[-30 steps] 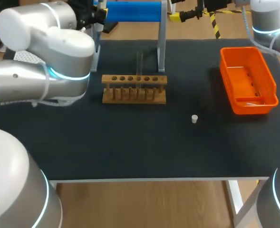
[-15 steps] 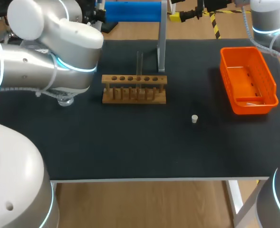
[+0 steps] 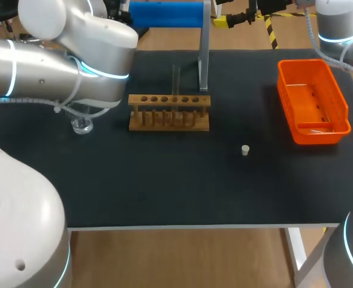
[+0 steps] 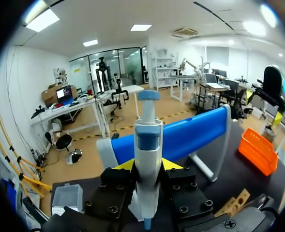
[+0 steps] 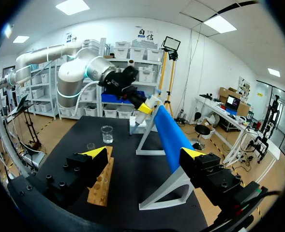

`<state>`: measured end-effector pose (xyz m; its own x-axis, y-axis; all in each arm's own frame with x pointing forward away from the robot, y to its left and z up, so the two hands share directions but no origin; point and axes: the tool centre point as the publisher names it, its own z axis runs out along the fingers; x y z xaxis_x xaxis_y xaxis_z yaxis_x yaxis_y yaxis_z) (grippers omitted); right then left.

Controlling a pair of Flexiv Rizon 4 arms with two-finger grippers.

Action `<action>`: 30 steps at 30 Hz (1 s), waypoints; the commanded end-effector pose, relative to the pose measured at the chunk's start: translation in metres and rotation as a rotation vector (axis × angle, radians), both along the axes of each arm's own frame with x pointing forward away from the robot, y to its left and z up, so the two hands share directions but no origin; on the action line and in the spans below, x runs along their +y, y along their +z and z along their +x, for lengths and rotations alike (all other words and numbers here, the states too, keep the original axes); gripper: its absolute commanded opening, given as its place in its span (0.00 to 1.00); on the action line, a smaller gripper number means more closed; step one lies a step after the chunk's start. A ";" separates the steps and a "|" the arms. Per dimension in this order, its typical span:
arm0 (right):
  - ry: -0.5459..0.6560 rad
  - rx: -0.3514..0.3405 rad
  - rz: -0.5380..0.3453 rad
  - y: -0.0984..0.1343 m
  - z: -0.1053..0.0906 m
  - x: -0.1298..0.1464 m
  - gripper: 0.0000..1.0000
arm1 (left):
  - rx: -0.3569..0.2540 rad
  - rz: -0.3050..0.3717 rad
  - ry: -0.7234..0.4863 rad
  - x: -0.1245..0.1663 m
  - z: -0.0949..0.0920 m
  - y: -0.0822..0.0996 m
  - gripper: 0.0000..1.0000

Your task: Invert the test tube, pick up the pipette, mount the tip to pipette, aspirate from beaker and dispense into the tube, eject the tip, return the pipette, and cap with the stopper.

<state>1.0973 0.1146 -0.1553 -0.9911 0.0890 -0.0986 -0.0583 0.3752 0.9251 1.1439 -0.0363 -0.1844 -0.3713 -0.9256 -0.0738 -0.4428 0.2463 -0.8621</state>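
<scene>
Left of the wooden rack (image 3: 169,112), the left arm's gripper (image 4: 147,166) is clamped on a white and blue pipette (image 4: 147,140), one finger on each side. A glass beaker (image 3: 81,125) stands near the rack's left end. A test tube (image 3: 176,79) stands upright in the rack. A small white stopper (image 3: 245,150) sits front-right of the rack. The right gripper (image 5: 144,154) holds nothing, its fingers spread wide.

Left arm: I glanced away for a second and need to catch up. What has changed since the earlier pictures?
The left arm swung toward the table's far side and a little toward the middle, uncovering the beaker it had hidden. The left gripper is shut on the pipette. The rack, test tube, stopper and orange tray stayed put.
</scene>
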 end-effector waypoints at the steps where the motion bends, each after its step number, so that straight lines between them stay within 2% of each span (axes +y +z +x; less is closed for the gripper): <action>1: 0.003 0.002 -0.004 0.001 0.000 -0.001 1.00 | 0.024 0.017 0.002 -0.005 0.008 0.003 0.00; 9: 0.003 0.002 -0.004 0.001 0.000 -0.001 1.00 | 0.033 0.026 0.006 -0.008 0.011 0.005 0.00; 30: 0.003 0.002 -0.004 0.001 0.000 -0.001 1.00 | 0.115 0.059 0.049 -0.008 0.018 -0.003 0.00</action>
